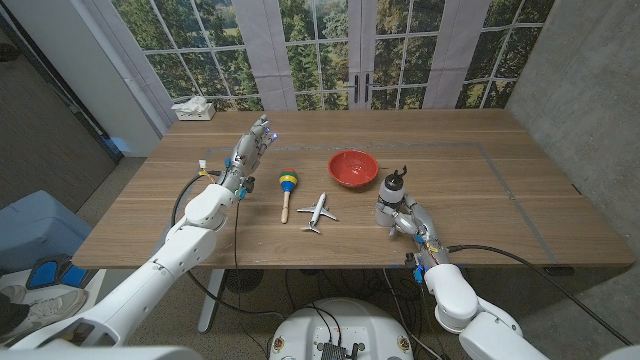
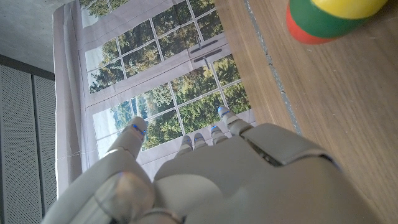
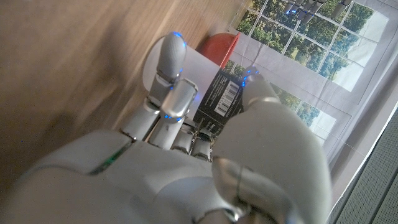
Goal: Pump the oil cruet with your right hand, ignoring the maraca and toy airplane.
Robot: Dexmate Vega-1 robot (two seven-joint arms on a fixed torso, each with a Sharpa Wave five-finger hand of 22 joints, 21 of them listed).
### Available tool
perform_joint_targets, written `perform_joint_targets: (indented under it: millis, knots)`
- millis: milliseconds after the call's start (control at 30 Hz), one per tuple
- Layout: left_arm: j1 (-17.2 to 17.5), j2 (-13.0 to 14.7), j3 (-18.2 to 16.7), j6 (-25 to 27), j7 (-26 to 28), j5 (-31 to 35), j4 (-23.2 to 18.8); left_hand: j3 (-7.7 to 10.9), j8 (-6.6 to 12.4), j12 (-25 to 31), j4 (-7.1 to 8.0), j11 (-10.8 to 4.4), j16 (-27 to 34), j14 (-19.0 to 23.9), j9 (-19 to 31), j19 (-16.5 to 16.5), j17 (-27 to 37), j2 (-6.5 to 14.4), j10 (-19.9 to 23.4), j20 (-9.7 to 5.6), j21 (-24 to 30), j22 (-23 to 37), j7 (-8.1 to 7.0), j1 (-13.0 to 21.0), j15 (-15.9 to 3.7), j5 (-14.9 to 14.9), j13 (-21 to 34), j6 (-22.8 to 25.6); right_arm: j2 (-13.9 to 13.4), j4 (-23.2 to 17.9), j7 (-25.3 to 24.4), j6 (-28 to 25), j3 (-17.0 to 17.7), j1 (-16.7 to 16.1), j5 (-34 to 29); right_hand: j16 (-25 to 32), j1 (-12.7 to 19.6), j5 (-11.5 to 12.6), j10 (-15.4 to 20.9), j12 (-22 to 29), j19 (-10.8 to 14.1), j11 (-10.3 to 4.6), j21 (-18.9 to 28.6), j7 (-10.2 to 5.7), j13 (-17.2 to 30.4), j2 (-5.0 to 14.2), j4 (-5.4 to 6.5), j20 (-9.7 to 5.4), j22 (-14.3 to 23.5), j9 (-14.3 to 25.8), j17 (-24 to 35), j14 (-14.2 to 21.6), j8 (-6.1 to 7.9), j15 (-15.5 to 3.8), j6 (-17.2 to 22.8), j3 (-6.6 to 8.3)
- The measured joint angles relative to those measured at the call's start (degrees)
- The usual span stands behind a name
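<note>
The oil cruet (image 1: 392, 193) stands upright on the wooden tabletop (image 1: 470, 190), just in front of the red bowl (image 1: 353, 168) on the side nearer the robot and slightly toward the robot's right. The right hand (image 1: 405, 220) is at the cruet's base, and in the right wrist view its fingers (image 3: 168, 74) and thumb wrap around the cruet's white body (image 3: 205, 84), with a black barcode label showing between them, so this hand grips the cruet; the red bowl's rim (image 3: 222, 46) peeks out just past the bottle. To the robot's left of the bowl, the toy airplane (image 1: 318, 212) lies on the tabletop, and the maraca (image 1: 287, 193) lies just beyond it, still farther from the bowl, its striped head pointing away from the robot. The left hand (image 1: 249, 150) is well apart from the bowl on that same side, beyond the maraca, holding nothing, its fingers (image 2: 138, 130) stretched out and slightly spread; the maraca's coloured head (image 2: 329, 18) shows in the left wrist view
</note>
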Motion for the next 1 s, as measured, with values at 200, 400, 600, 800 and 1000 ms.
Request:
perform_joint_targets:
  millis: [200,400,600,800,1000]
  knots:
    - [0.27,0.19,-0.1,0.16,0.26,0.07,-0.42,0.0,0.0,0.0,0.0,0.0,0.0,0.0,0.0,0.0,0.0,0.0,0.0,0.0,0.0,0.0,0.0,0.0,0.0,0.0,0.0,0.0,1.14,2.14,-0.03,4.0,-0.43,0.62,-0.42,-0.43,-0.4,-0.8,4.93,1.73,-2.62,1.1,2.0,0.38,1.53,0.85,-0.17,1.01,0.31,0.27,0.11,0.05,1.78,0.09,7.44,0.48]
    - [0.34,0.32,-0.12,0.45,0.42,0.09,-0.65,-0.23,0.0,0.0,-0.23,0.0,0.0,0.0,0.0,0.0,0.0,0.0,0.0,0.0,0.0,0.0,-0.22,0.0,0.0,0.0,0.0,0.22,3.58,5.8,-1.01,8.44,-0.77,1.16,-1.62,-0.43,-1.02,-0.91,6.32,3.0,-3.76,1.69,3.47,2.33,3.32,1.46,-0.5,1.74,0.7,0.23,0.11,-0.61,2.6,0.06,10.37,0.81]
    - [0.36,0.41,-0.14,0.63,0.5,0.16,-0.9,-0.23,0.0,0.0,-0.23,0.0,0.0,0.0,0.0,0.0,0.0,0.0,0.0,0.0,-0.24,0.0,-0.21,0.0,0.0,0.0,0.0,0.21,5.25,7.72,-2.33,11.68,-0.77,1.17,-3.24,-0.41,-1.02,-1.19,7.24,3.43,-3.96,2.6,4.04,3.38,4.26,1.46,-0.72,1.54,0.28,0.26,0.11,-0.92,2.99,0.37,11.42,1.03]
    - [0.55,0.53,-0.21,0.68,0.71,0.29,-1.26,-0.23,0.0,0.0,-0.23,0.0,0.0,0.0,0.0,0.0,0.0,0.0,0.0,0.0,-0.24,-0.01,-0.2,0.0,0.0,0.0,0.0,0.2,6.18,8.34,-3.23,12.86,-0.41,0.79,-4.47,-0.4,-1.02,-1.19,7.25,3.43,-3.96,2.6,4.43,3.45,4.71,1.46,-0.72,1.54,0.26,0.27,0.1,-1.22,2.99,0.08,11.49,1.03]
    - [0.92,0.61,-0.33,0.68,0.85,0.32,-1.56,-0.23,-0.01,0.0,-0.23,0.0,0.0,0.0,0.0,0.0,0.0,0.0,0.0,0.0,-0.23,-0.01,-0.2,0.0,0.0,0.0,0.0,0.2,6.39,8.07,-3.54,12.88,0.04,0.25,-5.16,-0.4,-1.02,-1.19,7.25,3.43,-4.28,2.6,4.61,3.46,5.06,1.46,-0.71,1.86,0.0,0.27,0.1,-1.21,2.98,0.08,11.5,1.03]
